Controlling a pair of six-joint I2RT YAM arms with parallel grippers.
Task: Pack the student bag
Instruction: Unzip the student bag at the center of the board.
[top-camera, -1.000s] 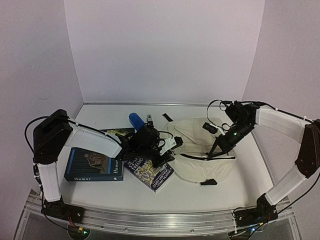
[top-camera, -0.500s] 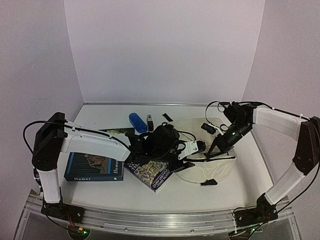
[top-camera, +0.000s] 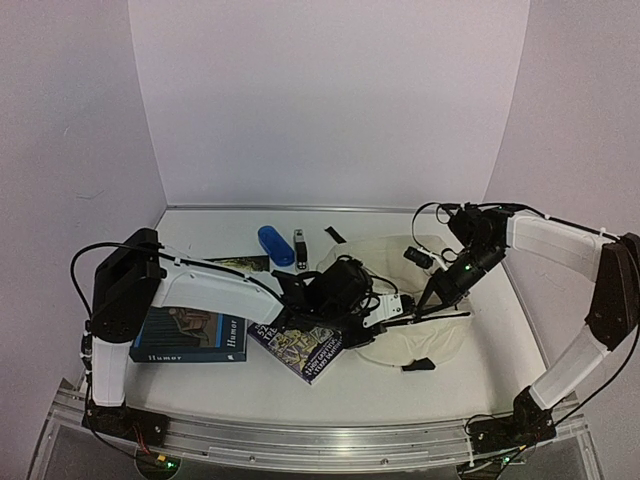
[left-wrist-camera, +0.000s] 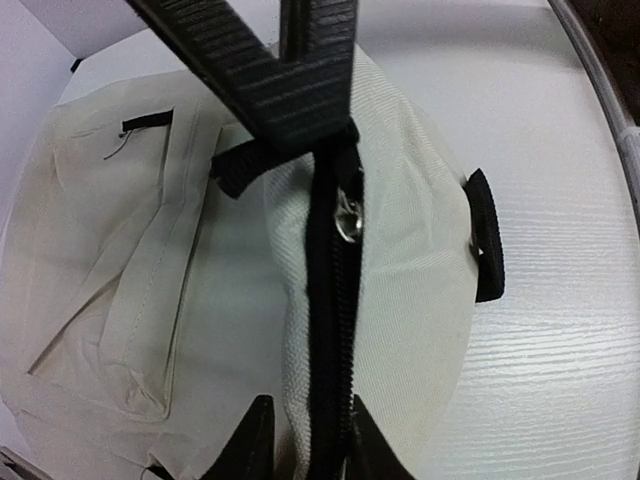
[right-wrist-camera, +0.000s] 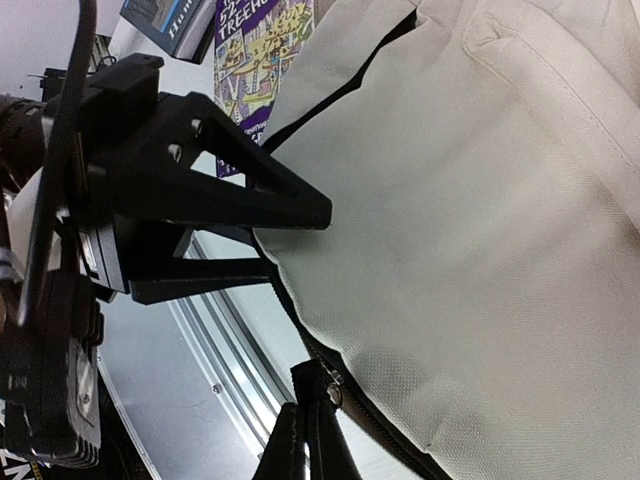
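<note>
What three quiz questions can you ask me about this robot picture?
1. True or false: the Humor book is inside the bag.
2. What colour is the case at the back? A red, B blue, C green.
3. Fill the gap: the right jaws are pinched shut on the zip of the ___.

Key
1. False: it lies on the table, left of the bag.
2. B
3. bag
</note>
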